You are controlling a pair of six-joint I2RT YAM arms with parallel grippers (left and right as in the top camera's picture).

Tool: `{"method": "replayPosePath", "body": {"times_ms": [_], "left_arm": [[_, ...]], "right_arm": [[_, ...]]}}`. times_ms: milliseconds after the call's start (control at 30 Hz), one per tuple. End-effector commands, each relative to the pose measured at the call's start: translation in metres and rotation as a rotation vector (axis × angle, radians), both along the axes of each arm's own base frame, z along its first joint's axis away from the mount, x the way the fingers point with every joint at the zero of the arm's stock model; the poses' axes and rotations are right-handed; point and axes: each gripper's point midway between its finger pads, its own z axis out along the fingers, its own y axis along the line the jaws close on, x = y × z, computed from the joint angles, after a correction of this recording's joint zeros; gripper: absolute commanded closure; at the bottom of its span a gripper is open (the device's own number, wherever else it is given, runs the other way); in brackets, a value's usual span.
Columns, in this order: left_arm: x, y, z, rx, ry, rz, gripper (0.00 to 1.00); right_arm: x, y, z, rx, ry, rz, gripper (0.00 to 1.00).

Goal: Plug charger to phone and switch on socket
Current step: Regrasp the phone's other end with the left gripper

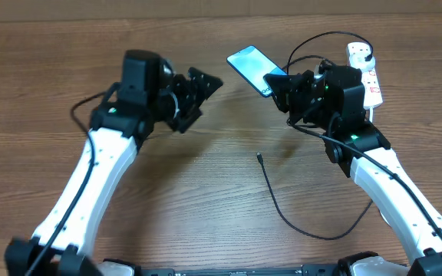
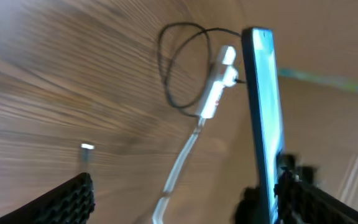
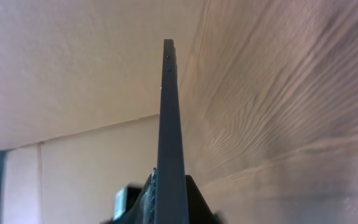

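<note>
— What does the right gripper [image 1: 279, 81] have?
— It is clamped on one end of the phone [image 1: 250, 64].
— And the left gripper [image 1: 198, 98]?
— Its fingers are spread with nothing between them. The charger [image 1: 282, 211] lies loose on the table [image 1: 206, 192], its tip well apart from the phone. The socket [image 1: 364, 73] sits beside the right arm.

— Where was the phone [image 1: 250, 65]?
— Gripped at one end by the right gripper [image 1: 276, 83], near the socket [image 1: 373, 84]. The charger [image 1: 269, 186] lay on the bench [image 1: 206, 176], its tip well apart from the phone, left gripper [image 1: 203, 98] across from it.
</note>
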Motion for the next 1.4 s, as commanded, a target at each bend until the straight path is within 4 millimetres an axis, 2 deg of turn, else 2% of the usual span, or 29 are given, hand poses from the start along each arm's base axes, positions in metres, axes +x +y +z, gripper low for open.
{"method": "replayPosePath", "body": {"times_ms": [0, 100, 233, 300, 433, 600, 733, 1233, 1367], "left_arm": [[0.002, -0.026, -0.003, -0.192, 0.173, 0.032, 0.13], [0.017, -0.040, 0.003, -0.271, 0.139, -0.003, 0.14], [0.025, -0.042, 0.002, -0.317, 0.179, 0.038, 0.16], [0.026, -0.042, 0.005, -0.325, 0.173, 0.039, 0.20], [0.025, -0.048, 0.013, -0.359, 0.170, 0.020, 0.30], [0.022, -0.052, 0.014, -0.392, 0.226, 0.033, 0.34], [0.022, -0.052, 0.014, -0.394, 0.229, 0.032, 0.44], [0.021, -0.052, 0.014, -0.397, 0.234, 0.030, 0.59], [0.021, -0.052, 0.014, -0.397, 0.234, 0.030, 0.60]], "right_arm": [[-0.004, 0.010, 0.017, 0.100, 0.029, 0.034, 0.96], [-0.010, 0.016, 0.019, 0.116, 0.035, 0.080, 0.96], [-0.017, 0.021, 0.020, 0.132, 0.043, 0.129, 0.96], [-0.018, 0.022, 0.020, 0.134, 0.048, 0.135, 0.96], [-0.019, 0.024, 0.019, 0.130, 0.048, 0.141, 0.96], [-0.025, 0.035, 0.019, 0.127, 0.048, 0.164, 0.96], [-0.026, 0.036, 0.019, 0.127, 0.049, 0.168, 0.96], [-0.035, 0.044, 0.021, 0.148, 0.058, 0.229, 0.96], [-0.037, 0.046, 0.022, 0.151, 0.059, 0.240, 0.96]]}}
